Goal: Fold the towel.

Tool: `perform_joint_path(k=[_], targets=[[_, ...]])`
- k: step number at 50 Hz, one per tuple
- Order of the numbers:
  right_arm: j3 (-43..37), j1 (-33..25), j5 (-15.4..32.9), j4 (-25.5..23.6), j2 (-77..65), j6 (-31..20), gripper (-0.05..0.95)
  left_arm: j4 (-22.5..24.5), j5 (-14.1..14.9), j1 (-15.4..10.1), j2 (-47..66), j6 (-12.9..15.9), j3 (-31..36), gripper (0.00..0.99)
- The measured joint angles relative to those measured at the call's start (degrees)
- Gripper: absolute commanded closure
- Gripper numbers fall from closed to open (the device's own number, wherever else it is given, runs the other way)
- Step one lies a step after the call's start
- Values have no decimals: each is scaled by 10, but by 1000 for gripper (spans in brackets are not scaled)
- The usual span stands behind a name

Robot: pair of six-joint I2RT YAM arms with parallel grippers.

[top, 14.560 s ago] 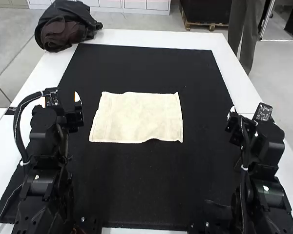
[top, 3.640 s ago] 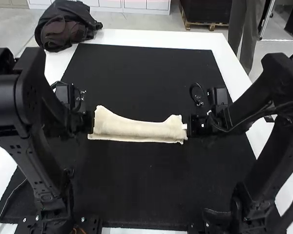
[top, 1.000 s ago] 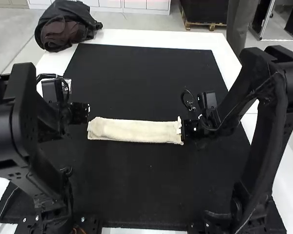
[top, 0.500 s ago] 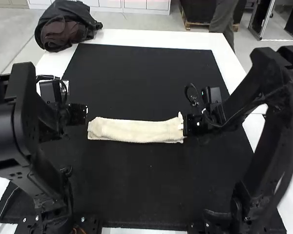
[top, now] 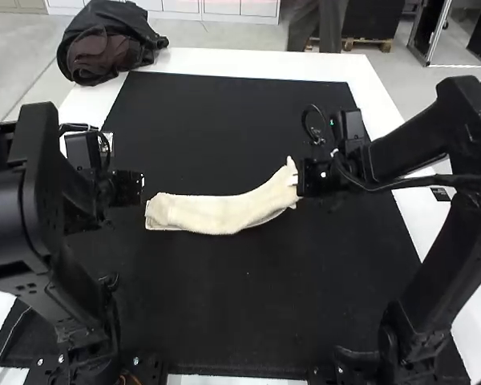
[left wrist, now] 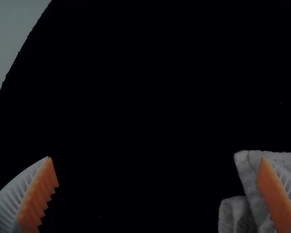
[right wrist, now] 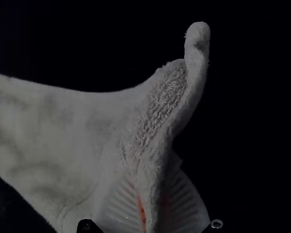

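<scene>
And here's the towel [top: 216,214], folded into a long, narrow strip across the middle of the black mat [top: 224,297], on the white tabletop [top: 248,62]! It runs fairly straight at its left end, then bends toward the far side of the mat at its right. And look at the right gripper [top: 301,178]: it's clamped on that right end, the ribbed white fingers [right wrist: 121,206] pinching a bunched edge, with a thin, curled tip poking out beyond them! Over to the left gripper [top: 141,186], just beside the towel's other end, and its fingers are wide apart with nothing between them. In its wrist view one orange pad [left wrist: 274,194] overlaps a corner of the towel; whether they touch, I can't tell. Out at the tabletop's far left corner, there's a dark cloth bundle [top: 104,48], well apart from the towel
</scene>
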Motion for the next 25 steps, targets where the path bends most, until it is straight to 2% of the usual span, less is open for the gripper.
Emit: perform_joint_path(k=[25], targets=[[35,134,7,11,4,37,923,8,-19,0,0,0,0,36]])
